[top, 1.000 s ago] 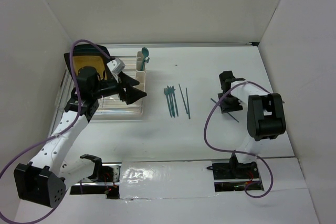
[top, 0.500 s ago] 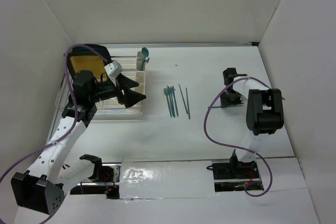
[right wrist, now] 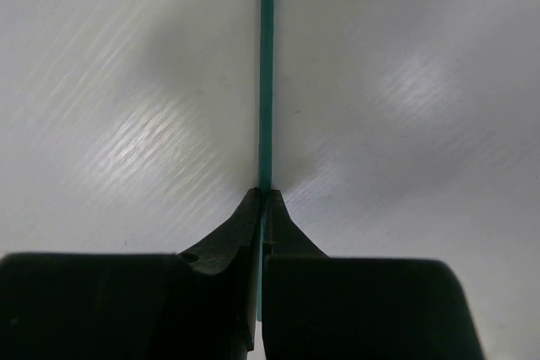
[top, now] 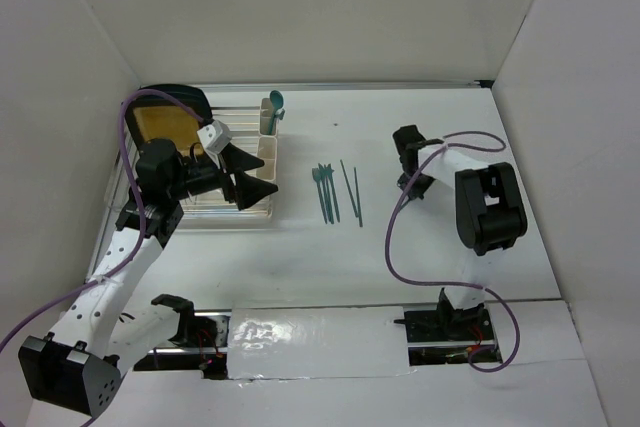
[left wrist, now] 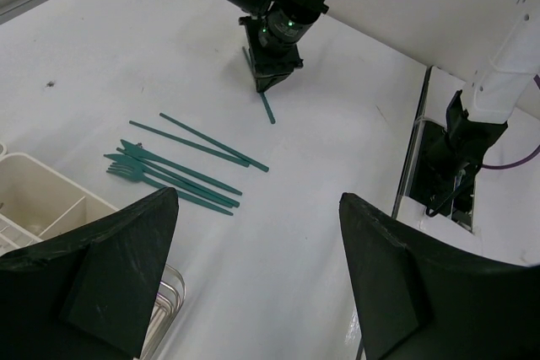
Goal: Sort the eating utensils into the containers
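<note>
In the top view, right of centre, a teal utensil [right wrist: 267, 73] is clamped by the right gripper [right wrist: 263, 198]. The left gripper [left wrist: 257, 271] is held apart near the cups [top: 266, 154], at left. The other utensils [top: 335, 192] are laid in the centre.

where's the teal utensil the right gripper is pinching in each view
Top external: not discernible; lost beneath the right gripper.
Left wrist: teal utensil upper centre, sticking out beneath that gripper.
Right wrist: centre, running straight up from the shut fingertips.
Shared landmark: the right gripper.

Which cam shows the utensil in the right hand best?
Right wrist: teal utensil pinched in the right hand, close up. Left wrist shows only a short end; top external, nothing clear.
</note>
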{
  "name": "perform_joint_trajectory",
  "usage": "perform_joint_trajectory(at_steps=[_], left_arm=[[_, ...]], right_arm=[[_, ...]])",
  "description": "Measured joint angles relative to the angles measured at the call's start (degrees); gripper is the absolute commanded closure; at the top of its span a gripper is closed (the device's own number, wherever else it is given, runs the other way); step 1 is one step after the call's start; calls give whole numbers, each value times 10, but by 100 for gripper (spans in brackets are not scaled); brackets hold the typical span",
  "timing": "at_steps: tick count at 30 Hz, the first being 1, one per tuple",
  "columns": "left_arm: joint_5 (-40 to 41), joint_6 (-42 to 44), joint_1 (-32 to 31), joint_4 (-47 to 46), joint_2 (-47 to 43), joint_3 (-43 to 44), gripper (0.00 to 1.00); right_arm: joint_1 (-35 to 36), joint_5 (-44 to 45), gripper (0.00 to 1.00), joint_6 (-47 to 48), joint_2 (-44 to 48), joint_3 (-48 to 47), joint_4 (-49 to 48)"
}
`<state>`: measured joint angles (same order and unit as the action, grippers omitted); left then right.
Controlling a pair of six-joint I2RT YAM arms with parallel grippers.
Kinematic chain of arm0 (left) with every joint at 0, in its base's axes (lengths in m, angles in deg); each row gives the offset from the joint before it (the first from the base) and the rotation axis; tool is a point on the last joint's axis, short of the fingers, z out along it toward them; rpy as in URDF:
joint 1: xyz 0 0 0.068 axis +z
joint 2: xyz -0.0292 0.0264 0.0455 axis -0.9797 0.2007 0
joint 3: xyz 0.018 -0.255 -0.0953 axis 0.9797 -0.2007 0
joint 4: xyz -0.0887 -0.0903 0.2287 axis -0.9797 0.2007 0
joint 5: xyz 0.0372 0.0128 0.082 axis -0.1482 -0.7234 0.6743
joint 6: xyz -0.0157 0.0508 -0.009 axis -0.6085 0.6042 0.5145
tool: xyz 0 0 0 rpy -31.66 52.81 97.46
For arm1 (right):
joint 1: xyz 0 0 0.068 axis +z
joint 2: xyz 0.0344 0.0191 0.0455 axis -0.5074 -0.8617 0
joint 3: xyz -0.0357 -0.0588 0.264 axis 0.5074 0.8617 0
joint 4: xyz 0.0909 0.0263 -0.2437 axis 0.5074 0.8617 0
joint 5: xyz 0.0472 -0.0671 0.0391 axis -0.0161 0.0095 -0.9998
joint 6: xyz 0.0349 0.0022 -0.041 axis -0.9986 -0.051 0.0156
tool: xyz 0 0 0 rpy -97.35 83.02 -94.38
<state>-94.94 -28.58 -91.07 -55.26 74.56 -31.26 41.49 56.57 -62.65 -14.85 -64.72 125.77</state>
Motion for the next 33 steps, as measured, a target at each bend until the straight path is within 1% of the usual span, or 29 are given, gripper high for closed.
perform_joint_trajectory(at_steps=[4, 7, 8, 10, 11, 16, 17, 24, 25, 26, 27, 29, 30, 32, 33], left_arm=[[1, 1, -1, 0, 0, 0, 10], [2, 1, -3, 0, 0, 0, 10], [2, 2, -3, 0, 0, 0, 10], [2, 2, -3, 0, 0, 0, 10], [2, 2, -3, 0, 0, 0, 10], [4, 3, -3, 1, 0, 0, 10], [4, 3, -3, 1, 0, 0, 10], [4, 4, -3, 2, 9, 0, 10], [4, 4, -3, 3, 9, 0, 10], [4, 4, -3, 3, 9, 0, 10], [4, 4, -3, 4, 9, 0, 10], [4, 4, -3, 4, 9, 0, 10], [4, 4, -3, 4, 9, 0, 10], [4, 4, -3, 4, 9, 0, 10], [4, 4, -3, 4, 9, 0, 10]], right_arm=[[51, 11, 99, 99, -2, 7, -37], [88, 12, 94, 160, 8, 25, -74], [99, 9, 87, 177, 13, 32, -86], [120, -2, 83, 206, 20, 44, -107], [129, -10, 78, 219, 23, 48, -116], [155, -52, 67, 252, 32, 62, -155], [157, -60, 63, 256, 35, 66, -160], [171, -75, 60, 267, 48, 82, -168], [173, -75, 60, 267, 48, 82, -168], [174, -73, 63, 266, 48, 83, -168], [177, -71, 68, 265, 48, 84, -169], [182, -68, 75, 262, 48, 85, -171], [185, -65, 85, 260, 48, 87, -174], [188, -63, 100, 257, 48, 89, -178], [189, -60, 100, 257, 48, 90, -179]])
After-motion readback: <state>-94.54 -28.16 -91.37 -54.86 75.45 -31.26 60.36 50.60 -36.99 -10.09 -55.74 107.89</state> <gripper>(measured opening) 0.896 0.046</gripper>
